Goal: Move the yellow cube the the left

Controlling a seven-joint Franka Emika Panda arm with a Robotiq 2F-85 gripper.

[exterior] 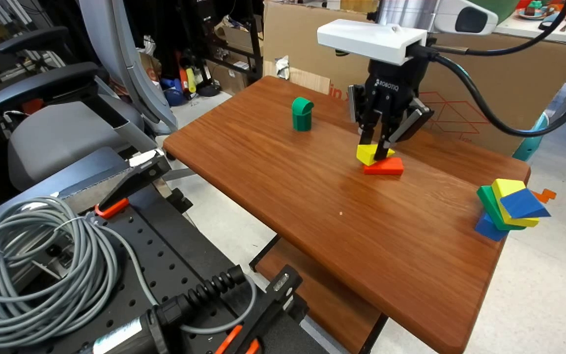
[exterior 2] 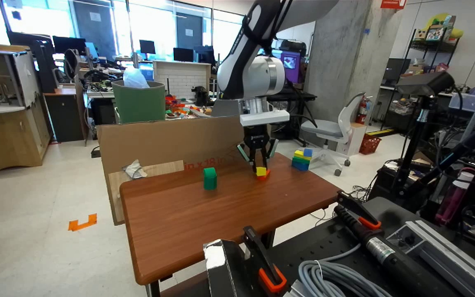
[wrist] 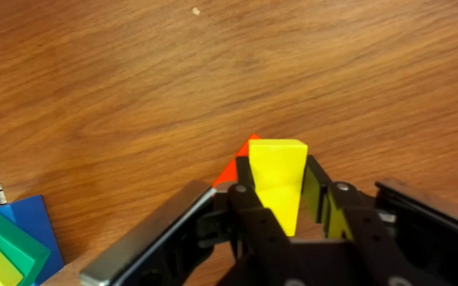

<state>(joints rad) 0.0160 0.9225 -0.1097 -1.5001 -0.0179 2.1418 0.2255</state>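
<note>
The yellow cube [exterior: 364, 153] is at the middle-back of the brown table, directly over a red block [exterior: 386, 168]. It also shows in an exterior view [exterior 2: 261, 171] and in the wrist view [wrist: 278, 167], where it looks like a longish block. My gripper [exterior: 375, 151] points down with one finger on each side of the yellow cube. In the wrist view both fingertips [wrist: 279, 176] lie against its sides, so it appears shut on it. Whether the cube rests on the red block or hangs just above it, I cannot tell. Fingers and cube hide much of the red block [wrist: 229, 171].
A green block pair, cylinder with rounded top [exterior: 302, 115], stands toward the table's far end. A stack of blue, green and yellow blocks [exterior: 506, 209] stands at the table edge on the opposite side. A cardboard sheet [exterior 2: 171, 142] stands behind the table [exterior 2: 188, 214].
</note>
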